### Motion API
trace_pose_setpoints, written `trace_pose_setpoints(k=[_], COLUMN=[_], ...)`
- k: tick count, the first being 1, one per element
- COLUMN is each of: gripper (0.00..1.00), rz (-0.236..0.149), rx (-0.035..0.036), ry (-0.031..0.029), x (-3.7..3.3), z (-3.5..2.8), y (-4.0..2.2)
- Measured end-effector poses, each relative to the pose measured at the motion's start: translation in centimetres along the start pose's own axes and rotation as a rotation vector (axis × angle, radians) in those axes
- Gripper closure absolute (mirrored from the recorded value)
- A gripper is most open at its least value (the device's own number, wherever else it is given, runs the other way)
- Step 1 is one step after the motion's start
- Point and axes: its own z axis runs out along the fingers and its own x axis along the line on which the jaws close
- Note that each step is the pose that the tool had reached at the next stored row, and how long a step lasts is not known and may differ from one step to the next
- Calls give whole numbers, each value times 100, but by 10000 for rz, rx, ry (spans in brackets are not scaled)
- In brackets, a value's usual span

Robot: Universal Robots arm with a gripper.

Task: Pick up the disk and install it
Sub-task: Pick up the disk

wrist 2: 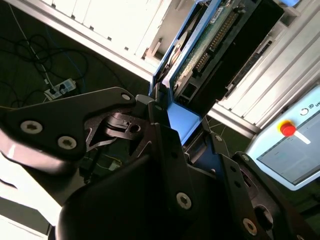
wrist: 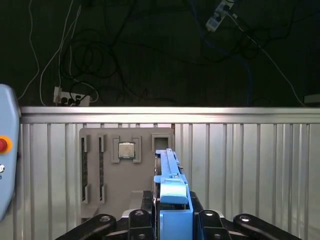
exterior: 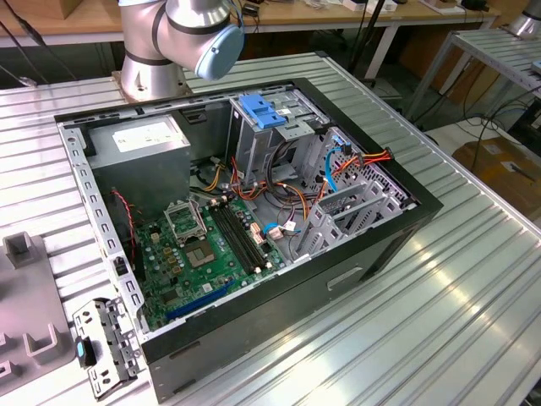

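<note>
My gripper (wrist: 172,207) is pinched on the disk (wrist: 169,167), my black fingers (wrist 2: 165,145) pressed against its blue frame. I hold it edge-on, off the table (wrist: 240,165). In the second wrist view the disk (wrist 2: 210,45) shows its green circuit side and a row of connector pins. Past it on the ribbed metal table lies a grey tray (wrist: 95,165) with slots, one of them holding a square chip (wrist: 126,149). A pendant (wrist 2: 285,150) with a red button sits at the table's edge, and cables and a power strip (wrist: 72,99) lie on the dark floor beyond. In the exterior view the open computer case (exterior: 254,313) lies on the table, with a green board (exterior: 207,249) on its floor. A tall grey cage (exterior: 254,139) with a blue latch (exterior: 264,110) stands at its far side. To the exterior view's left of the cage is a grey box (exterior: 139,144), and the print on its white sticker is too small to read.
</note>
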Motion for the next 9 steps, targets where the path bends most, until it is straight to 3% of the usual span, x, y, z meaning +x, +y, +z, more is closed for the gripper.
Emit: trace_pose_setpoints(k=[9], gripper=[63], rz=[0], rx=[0], ry=[0], x=[-2], z=[-217], y=[-2])
